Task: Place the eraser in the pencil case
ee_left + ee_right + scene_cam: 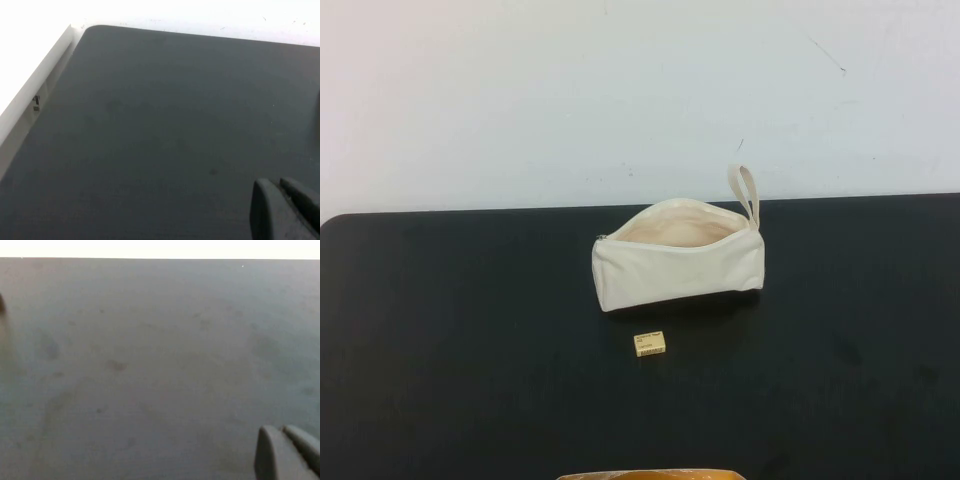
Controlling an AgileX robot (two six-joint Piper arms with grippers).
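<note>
The cream pencil case (677, 258) lies on the black table (470, 340) near its far edge, its zip open and its loop strap (746, 192) at the right end. The pale-yellow eraser (650, 343) lies on the table just in front of the case, apart from it. Neither arm shows in the high view. My left gripper (279, 186) is shut and empty over bare table. My right gripper (281, 432) is shut and empty over bare table. Neither wrist view shows the case or the eraser.
A white wall (620, 90) rises behind the table. An orange-yellow object (650, 474) pokes in at the near edge of the high view. The left wrist view shows the table's rounded far corner (87, 31) and a white ledge (35, 85) beside it.
</note>
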